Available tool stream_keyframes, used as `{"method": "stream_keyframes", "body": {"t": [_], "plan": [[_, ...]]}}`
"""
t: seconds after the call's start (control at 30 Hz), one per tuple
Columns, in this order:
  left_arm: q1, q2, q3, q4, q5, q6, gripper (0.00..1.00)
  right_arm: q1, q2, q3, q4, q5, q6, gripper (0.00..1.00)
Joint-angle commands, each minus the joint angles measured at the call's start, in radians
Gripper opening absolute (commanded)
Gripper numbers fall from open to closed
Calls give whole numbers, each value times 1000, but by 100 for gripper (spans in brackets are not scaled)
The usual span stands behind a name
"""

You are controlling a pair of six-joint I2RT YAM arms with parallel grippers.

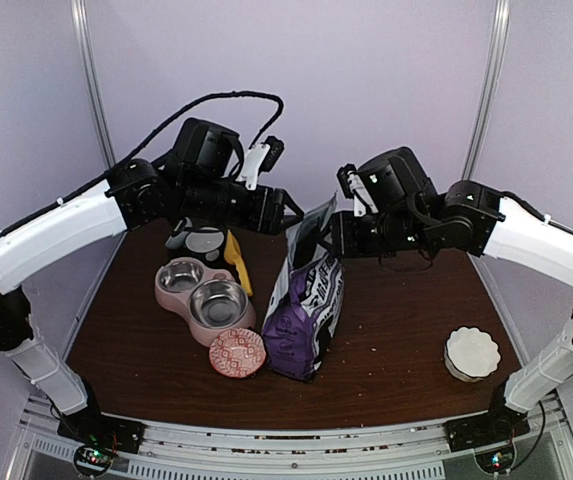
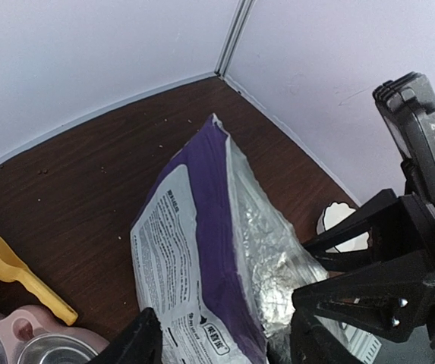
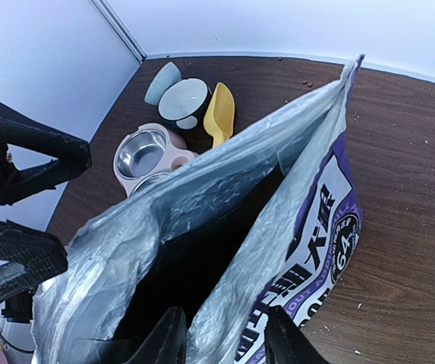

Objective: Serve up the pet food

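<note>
The purple puppy food bag (image 1: 306, 310) stands open at the table's middle. Its foil inside is dark and no kibble shows. My left gripper (image 1: 288, 214) is at the bag's top left; in the left wrist view (image 2: 225, 345) its jaws are part open, one on each side of the bag's upper edge (image 2: 202, 250). My right gripper (image 1: 320, 240) is at the top right; in the right wrist view (image 3: 225, 341) it is open, one finger inside the mouth and one outside, astride the labelled wall (image 3: 308, 220).
The pink double feeder (image 1: 204, 300) with steel bowls sits left of the bag. The yellow scoop (image 1: 237, 262) and grey bowls (image 1: 198, 240) lie behind it. A red patterned dish (image 1: 237, 352) is in front and a white scalloped dish (image 1: 471, 352) at the front right.
</note>
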Motion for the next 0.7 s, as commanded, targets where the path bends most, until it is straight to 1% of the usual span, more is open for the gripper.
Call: {"method": "stream_keyframes", "body": {"t": [0.0, 0.07, 0.17, 0.2, 0.3, 0.4, 0.43, 0.57, 0.63, 0.67], "plan": [[5, 16, 16, 16, 33, 5, 62, -4, -3, 0, -3, 21, 13, 36], [5, 21, 15, 18, 43, 3, 64, -4, -6, -4, -3, 25, 13, 35], [5, 28, 16, 19, 47, 2, 64, -4, -13, -12, -4, 36, 15, 32], [6, 29, 16, 19, 46, 3, 60, -4, -15, -13, -5, 39, 16, 30], [5, 33, 13, 19, 46, 2, 44, -4, -21, -18, -9, 58, 17, 24], [5, 30, 10, 20, 38, -4, 22, -4, -38, -36, -4, 82, 20, 15], [5, 27, 8, 24, 37, -6, 17, -4, -42, -43, -1, 89, 20, 12], [5, 20, 5, 33, 39, -9, 4, -6, -51, -65, 17, 87, 18, 0], [5, 20, 5, 34, 42, -10, 0, -10, -52, -70, 23, 70, 18, 0], [5, 20, 4, 35, 40, -10, 0, -11, -56, -73, 28, 62, 15, 0]]}}
